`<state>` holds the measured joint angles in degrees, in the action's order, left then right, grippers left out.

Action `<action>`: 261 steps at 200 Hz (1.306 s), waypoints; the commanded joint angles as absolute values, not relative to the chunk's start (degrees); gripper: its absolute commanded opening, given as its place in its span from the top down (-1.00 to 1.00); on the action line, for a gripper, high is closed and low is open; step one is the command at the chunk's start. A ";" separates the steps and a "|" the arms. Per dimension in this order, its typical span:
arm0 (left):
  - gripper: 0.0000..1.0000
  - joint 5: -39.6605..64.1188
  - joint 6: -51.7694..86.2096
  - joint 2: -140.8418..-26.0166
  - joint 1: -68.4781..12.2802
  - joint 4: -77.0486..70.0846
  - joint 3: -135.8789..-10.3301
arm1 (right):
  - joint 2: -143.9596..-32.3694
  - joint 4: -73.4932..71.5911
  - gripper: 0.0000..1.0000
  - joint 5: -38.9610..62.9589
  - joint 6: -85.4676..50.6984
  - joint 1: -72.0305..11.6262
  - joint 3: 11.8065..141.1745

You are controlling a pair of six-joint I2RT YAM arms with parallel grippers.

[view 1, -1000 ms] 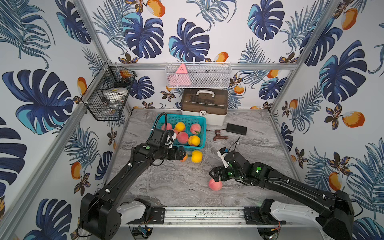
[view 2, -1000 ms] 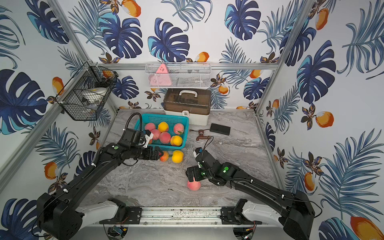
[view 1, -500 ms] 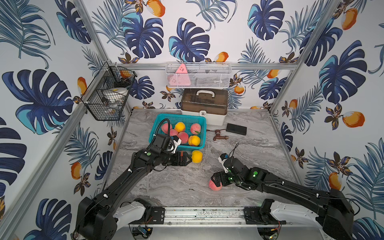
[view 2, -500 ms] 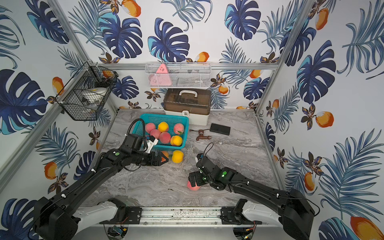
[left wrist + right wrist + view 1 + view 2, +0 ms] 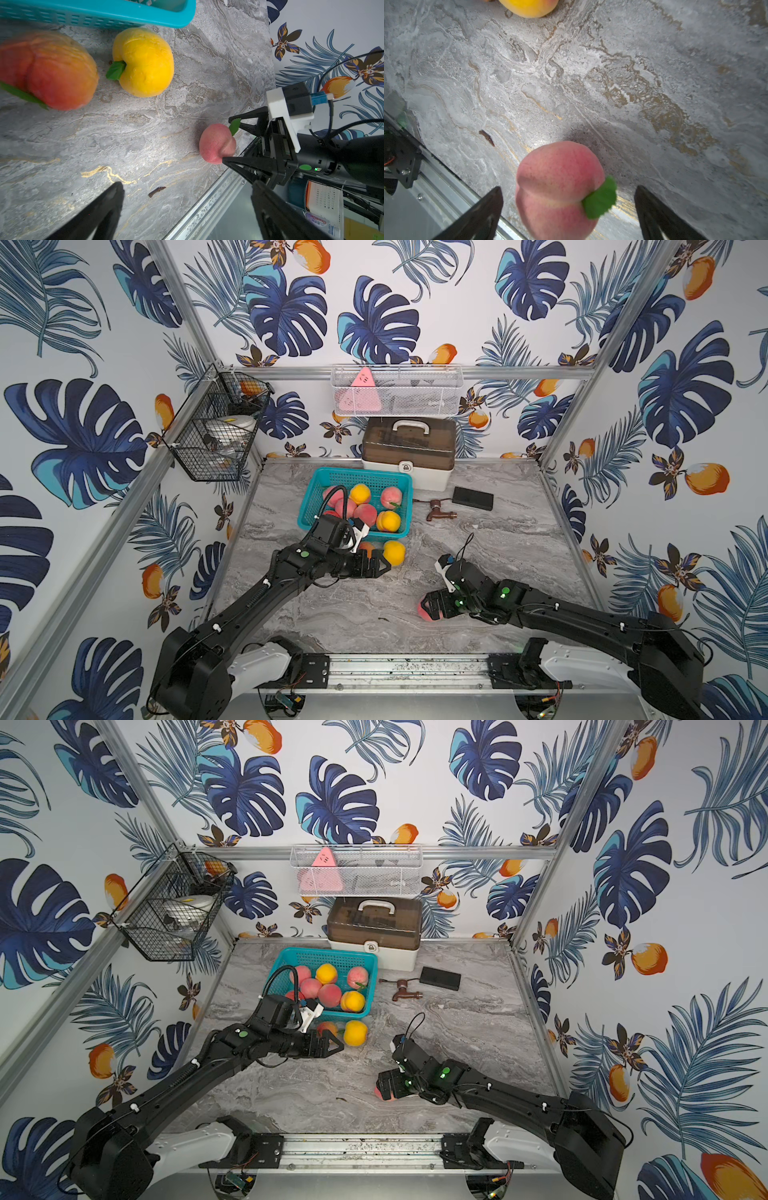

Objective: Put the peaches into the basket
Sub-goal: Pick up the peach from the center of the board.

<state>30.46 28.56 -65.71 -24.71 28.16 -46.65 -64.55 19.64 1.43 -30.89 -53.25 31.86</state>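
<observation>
Pink peach [image 5: 558,187] — between right jaws, untouched.

- We see the basket [image 5: 357,482] in teal, with lattice sides.
- Its peaches [image 5: 365,513]: pink and yellow-orange.
- Loose ones we read as yellow peach [image 5: 143,62], orange-red peach [image 5: 47,70] and pink peach [image 5: 558,178], each with a green leaf.
- Our tabletop [image 5: 643,72]: grey marble, gold veins.
- We note the walls [image 5: 457,302]: white, navy-teal leaf print, orange fruit.
- We log the box [image 5: 407,443]: brown lid, cream base.
</observation>
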 commanded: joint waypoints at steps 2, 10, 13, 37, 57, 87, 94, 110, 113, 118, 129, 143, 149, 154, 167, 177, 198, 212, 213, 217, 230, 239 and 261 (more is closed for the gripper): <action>-0.98 33.11 28.83 -65.96 -25.31 25.42 -46.46 | -65.70 16.66 -1.00 3.28 -31.09 -53.44 31.55; -0.98 33.68 28.74 -66.09 -25.50 25.23 -46.37 | -66.67 16.57 -1.00 3.53 -31.00 -53.42 31.60; -0.98 33.80 28.66 -66.17 -25.56 25.15 -46.32 | -67.00 16.53 -1.00 3.66 -30.96 -53.43 31.62; -0.98 34.19 28.52 -66.79 -26.18 24.92 -45.94 | -68.66 15.34 -1.00 4.81 -30.99 -53.44 31.51; -0.98 34.66 29.04 -66.89 -26.76 24.01 -45.17 | -69.25 15.20 -1.00 4.92 -30.90 -53.48 31.64; -0.98 34.64 29.49 -66.88 -27.03 23.29 -44.42 | -69.76 14.81 -0.98 5.09 -30.68 -53.53 31.55; -0.98 34.56 29.44 -66.97 -27.10 23.29 -44.36 | -69.98 14.61 -0.97 5.26 -30.68 -53.53 31.55; -0.98 34.42 29.44 -67.03 -27.16 23.29 -44.26 | -70.21 14.44 -0.92 5.44 -30.64 -53.57 31.55; -0.98 34.42 29.51 -67.00 -27.08 23.29 -44.26 | -70.22 14.40 -0.91 5.52 -30.69 -53.54 31.55; -0.98 34.43 29.53 -67.03 -27.10 23.19 -44.27 | -70.31 14.40 -0.89 5.61 -30.64 -53.53 31.55; -0.98 34.32 29.66 -67.05 -27.12 23.03 -44.17 | -70.40 14.39 -0.86 5.72 -30.61 -53.54 31.51; -0.98 34.24 29.77 -67.06 -27.07 22.73 -43.98 | -70.46 14.28 -0.81 5.71 -30.57 -53.57 31.43; -0.97 34.21 29.86 -67.10 -27.15 22.70 -44.01 | -70.53 14.40 -0.79 5.72 -30.51 -53.53 31.39; -0.97 34.23 29.96 -67.18 -27.13 22.59 -43.87 | -70.57 14.38 -0.77 5.72 -30.43 -53.53 31.30; -0.97 34.56 30.44 -67.13 -27.12 21.99 -43.61 | -70.63 14.37 -0.70 5.72 -30.58 -53.53 31.22; -0.97 34.76 30.59 -67.12 -27.13 21.64 -43.51 | -70.58 14.20 -0.65 5.72 -30.70 -53.53 31.00; -0.97 34.46 30.49 -67.14 -27.11 21.84 -43.39 | -70.57 14.23 -0.59 5.74 -30.45 -53.50 30.92; -0.97 34.22 30.32 -67.14 -27.11 22.13 -43.27 | -70.90 14.55 -0.54 5.67 -30.24 -53.48 31.02; -0.97 34.20 30.32 -67.14 -27.09 22.14 -43.25 | -70.92 14.52 -0.53 5.65 -30.24 -53.50 31.07; -0.97 34.12 30.32 -67.06 -27.10 22.15 -43.24 | -70.99 14.50 -0.50 5.63 -30.08 -53.52 31.04; -0.97 34.02 30.23 -67.06 -27.11 22.24 -43.18 | -71.10 14.22 -0.45 5.84 -30.13 -53.58 30.89; -0.97 34.10 30.37 -67.15 -27.14 22.15 -43.16 | -71.20 14.05 -0.43 5.89 -30.06 -53.57 30.86; -0.97 34.26 30.78 -67.24 -27.15 21.66 -43.20 | -71.06 14.48 -0.37 5.74 -29.33 -53.59 31.25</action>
<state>34.22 30.22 -67.16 -27.07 22.90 -43.33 -71.00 13.80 5.63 -30.50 -53.52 31.00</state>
